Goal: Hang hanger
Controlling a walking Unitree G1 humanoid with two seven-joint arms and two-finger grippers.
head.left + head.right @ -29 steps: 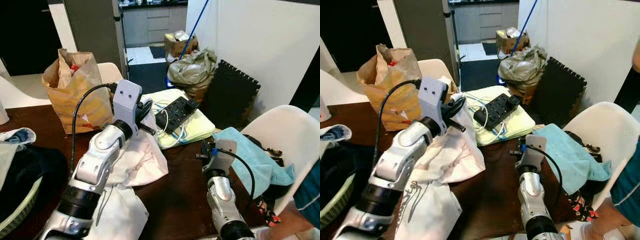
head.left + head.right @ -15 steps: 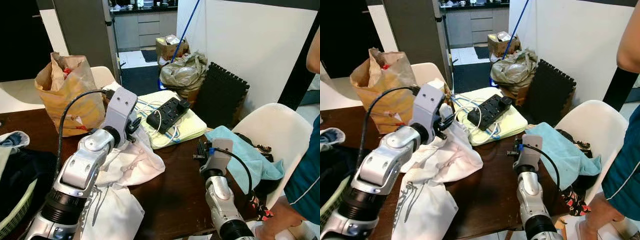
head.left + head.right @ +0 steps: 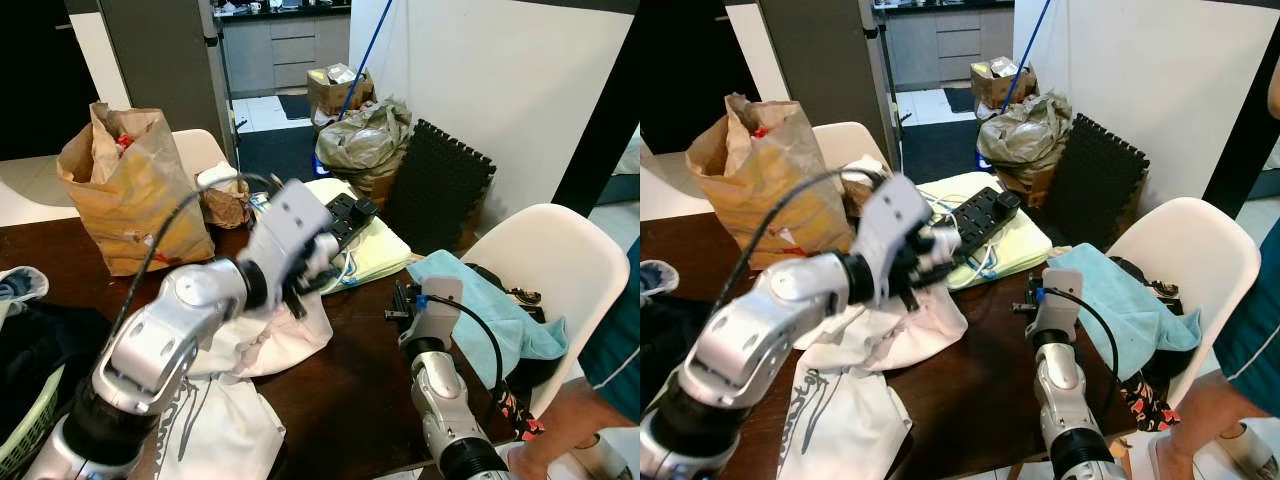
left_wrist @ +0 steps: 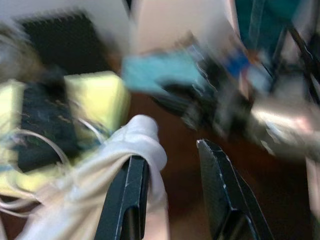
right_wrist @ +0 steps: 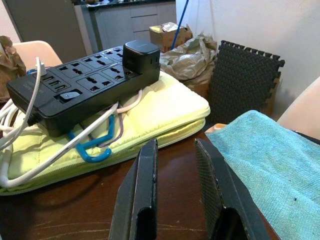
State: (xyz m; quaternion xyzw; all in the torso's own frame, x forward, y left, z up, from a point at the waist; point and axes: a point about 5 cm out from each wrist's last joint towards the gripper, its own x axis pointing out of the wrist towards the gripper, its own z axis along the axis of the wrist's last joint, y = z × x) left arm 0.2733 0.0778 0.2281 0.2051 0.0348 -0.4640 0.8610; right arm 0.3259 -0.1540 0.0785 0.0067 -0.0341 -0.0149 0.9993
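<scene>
A blue hook-shaped piece (image 5: 95, 150) pokes out from under the black power strip (image 5: 85, 85), among its white cables; I cannot make out a whole hanger. My left gripper (image 4: 172, 165) is open over the white cloth (image 3: 262, 335) on the dark table (image 3: 350, 370). A fold of that cloth lies against one of its fingers (image 4: 131, 190). In the head views the left gripper (image 3: 303, 288) is blurred, near the yellow-green pouch (image 3: 375, 250). My right gripper (image 5: 175, 145) rests low on the table, open, with nothing between its fingers, facing the pouch and strip.
A brown paper bag (image 3: 125, 190) stands at the table's back left, and a basket with dark clothes (image 3: 30, 400) at the left edge. A teal towel (image 3: 490, 310) lies on a white chair (image 3: 560, 270) to the right. A person (image 3: 610, 380) stands at the right edge.
My left arm has swung right and forward over the white cloth, its gripper now near the pouch. The right arm has not moved. The camera shifted slightly.
</scene>
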